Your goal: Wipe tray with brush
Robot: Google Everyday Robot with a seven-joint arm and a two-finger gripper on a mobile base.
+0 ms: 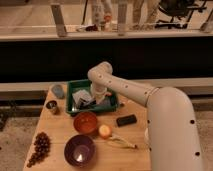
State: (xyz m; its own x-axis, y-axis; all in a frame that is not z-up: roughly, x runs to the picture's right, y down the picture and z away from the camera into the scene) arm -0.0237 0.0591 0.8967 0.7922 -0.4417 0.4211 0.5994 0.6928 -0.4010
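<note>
Gripper (101,93) down inside green tray (113,99), far side of wooden table (60,126), beside greyish object (82,99), possibly brush; whether it grasps anything cannot be told.

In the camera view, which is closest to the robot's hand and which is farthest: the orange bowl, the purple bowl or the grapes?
The hand is down inside the green tray.
1. orange bowl, just in front of the tray.
2. purple bowl, further forward, near the table's front edge.
3. grapes, by the table's edge at picture left.
</note>
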